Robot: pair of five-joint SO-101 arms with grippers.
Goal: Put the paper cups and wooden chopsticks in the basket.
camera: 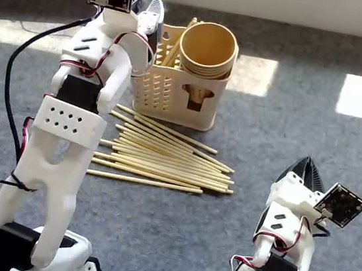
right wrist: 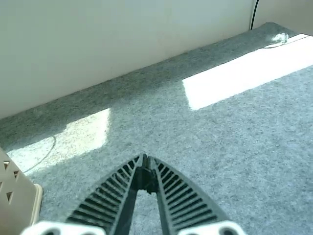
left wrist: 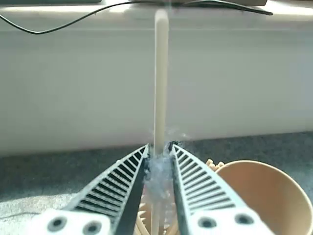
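- Black ribbed left gripper [left wrist: 159, 149] is opening around one upright pale wooden chopstick [left wrist: 161, 73], above the cream perforated plastic basket [camera: 166, 97].
- Stacked tan paper cups [camera: 209, 46] sit inside the basket.
- Loose wooden chopsticks [camera: 165, 157] lie on grey carpet [camera: 270, 120] just beside it.
- Well apart, right gripper [right wrist: 145, 169] is pressed together.

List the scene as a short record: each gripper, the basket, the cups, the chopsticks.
left gripper: slightly open, opening around chopstick, which stands upright above the basket
right gripper: shut, empty, over the grey mat, away from the task's things
basket: upright, holds stacked paper cups and stored chopsticks
loose chopsticks: piled on the mat in front of the basket
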